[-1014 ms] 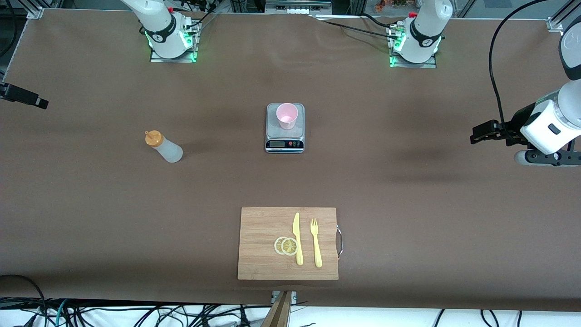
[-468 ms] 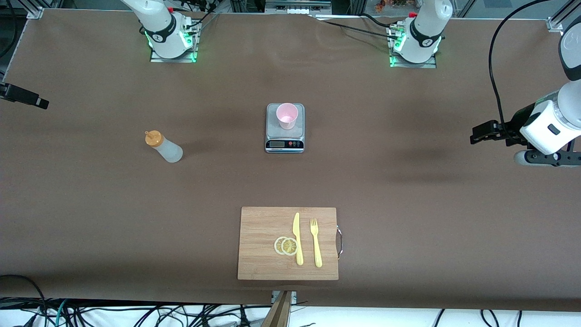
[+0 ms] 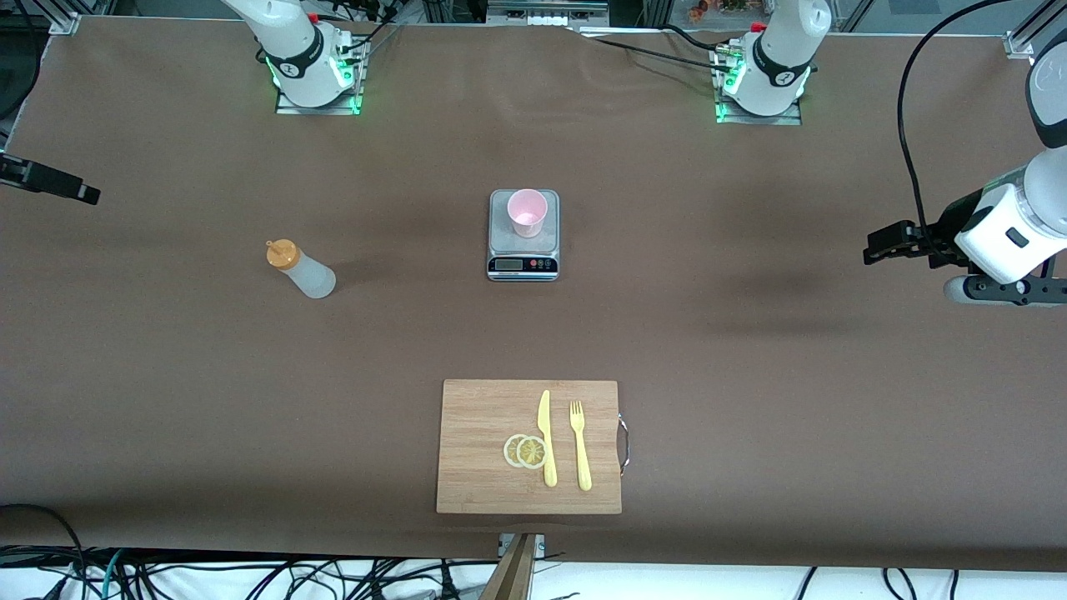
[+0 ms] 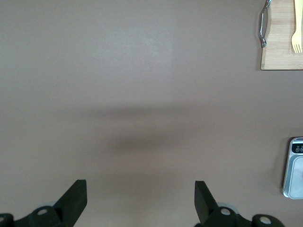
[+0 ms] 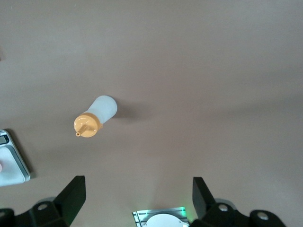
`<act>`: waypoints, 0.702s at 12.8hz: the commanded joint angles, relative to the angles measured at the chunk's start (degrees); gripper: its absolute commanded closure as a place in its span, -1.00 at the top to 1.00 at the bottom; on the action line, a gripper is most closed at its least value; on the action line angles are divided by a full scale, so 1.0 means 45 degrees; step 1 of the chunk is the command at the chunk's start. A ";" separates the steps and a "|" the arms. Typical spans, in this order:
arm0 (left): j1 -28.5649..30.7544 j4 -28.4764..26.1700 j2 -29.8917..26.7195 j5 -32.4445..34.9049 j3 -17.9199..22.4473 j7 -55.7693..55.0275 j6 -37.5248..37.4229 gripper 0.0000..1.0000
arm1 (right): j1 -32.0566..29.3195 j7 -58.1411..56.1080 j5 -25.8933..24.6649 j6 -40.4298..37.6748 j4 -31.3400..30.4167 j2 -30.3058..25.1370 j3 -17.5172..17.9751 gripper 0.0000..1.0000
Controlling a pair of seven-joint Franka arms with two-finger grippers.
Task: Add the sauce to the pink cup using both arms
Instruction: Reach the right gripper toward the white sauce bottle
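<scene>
Front view: the sauce (image 3: 302, 268) stands on the counter (image 3: 750, 375) toward the right arm's end, well apart from the pink cup (image 3: 527, 212) on the scale (image 3: 523, 237). Left gripper (image 4: 140, 201) and right gripper (image 5: 139, 196) hover, fingers spread. A clumsy grasp may topple the narrow bottle.

The cup (image 3: 527, 212) stands on the scale (image 3: 523, 254) at mid-table. The bottle (image 3: 300, 268) stands well apart from the scale, toward the right arm's end. The cutting board (image 3: 483, 446) lies nearer the front camera than the scale, carrying lemon slices (image 3: 525, 451), a knife (image 3: 546, 437) and a fork (image 3: 580, 444) side by side.
</scene>
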 commanded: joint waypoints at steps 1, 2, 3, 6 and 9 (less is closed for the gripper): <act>0.0040 0.0189 0.0052 0.0121 -0.0034 0.0278 -0.0192 1.00 | 0.0744 -0.0085 0.0062 -0.0101 -0.0032 0.0185 0.0031 1.00; 0.0040 0.0189 0.0052 0.0121 -0.0034 0.0278 -0.0192 1.00 | 0.0882 -0.0124 0.0062 -0.0082 -0.0032 0.0360 0.0050 1.00; 0.0059 0.0189 0.0052 0.0121 -0.0034 0.0278 -0.0192 1.00 | 0.0942 -0.0241 0.0120 -0.0217 -0.0052 0.0555 0.0069 1.00; 0.0060 0.0189 0.0052 0.0121 -0.0034 0.0278 -0.0173 1.00 | 0.1020 -0.2320 0.0140 -0.0161 -0.0227 0.0966 0.0109 1.00; 0.0060 0.0189 0.0071 0.0160 -0.0014 0.0298 -0.0173 1.00 | 0.0962 -0.5738 0.0217 0.0308 -0.0636 0.1182 0.0089 1.00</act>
